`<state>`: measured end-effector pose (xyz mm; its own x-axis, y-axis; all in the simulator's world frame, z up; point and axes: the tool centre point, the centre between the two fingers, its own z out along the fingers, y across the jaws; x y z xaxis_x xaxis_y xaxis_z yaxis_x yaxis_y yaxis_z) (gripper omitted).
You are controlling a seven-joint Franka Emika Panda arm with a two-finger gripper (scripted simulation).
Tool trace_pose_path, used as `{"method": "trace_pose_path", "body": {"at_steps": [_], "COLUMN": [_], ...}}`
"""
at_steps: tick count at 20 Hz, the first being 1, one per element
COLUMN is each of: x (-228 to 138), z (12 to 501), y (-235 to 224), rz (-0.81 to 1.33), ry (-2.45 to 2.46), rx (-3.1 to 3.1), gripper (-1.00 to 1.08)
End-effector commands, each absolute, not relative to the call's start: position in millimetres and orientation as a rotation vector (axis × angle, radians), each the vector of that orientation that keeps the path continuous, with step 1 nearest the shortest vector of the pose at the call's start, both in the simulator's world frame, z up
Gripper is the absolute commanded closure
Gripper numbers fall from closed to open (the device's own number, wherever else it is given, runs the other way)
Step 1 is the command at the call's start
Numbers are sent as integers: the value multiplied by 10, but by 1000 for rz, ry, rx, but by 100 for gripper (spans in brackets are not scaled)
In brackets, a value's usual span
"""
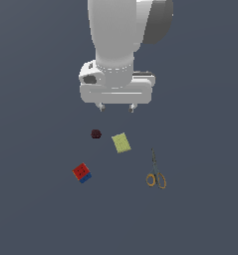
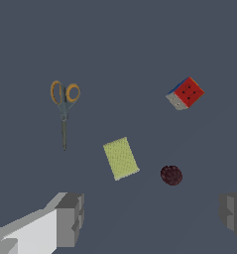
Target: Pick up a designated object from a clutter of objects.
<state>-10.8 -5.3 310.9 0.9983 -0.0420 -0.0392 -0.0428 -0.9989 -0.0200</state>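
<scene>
No grasp has been made: the gripper (image 1: 116, 107), jaws apart and empty, hangs well above and off to one side of the small red-and-blue puzzle cube (image 1: 82, 173), with approach, closure and lift remaining.

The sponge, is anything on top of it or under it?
Nothing lies on the sponge; its top is bare in both views. It lies flat on the dark surface; its underside is hidden.

On the surface (image 1: 36, 209) the lump (image 1: 96, 134) lies farthest back, the sponge (image 1: 121, 143) just beside it toward the exterior view's right. The cube (image 1: 82, 173) sits nearer, toward the exterior view's left, well apart from the scissors (image 1: 155, 172) on the right. The end effector (image 1: 116, 107) hangs above, behind the lump and sponge.
</scene>
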Motion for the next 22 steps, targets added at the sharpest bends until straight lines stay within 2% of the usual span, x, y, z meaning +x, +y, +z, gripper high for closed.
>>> {"method": "trace_pose_path", "body": {"at_steps": [1,11,22], "x": [-108,-72,54], "z": [3109,3256,3121], "y": [-53,-31,-127], "rz": [60,30,29], "ry": [66,10,-64], "rx": [-3120,-3138,-3137], "gripper": [-92,-92,-92]}}
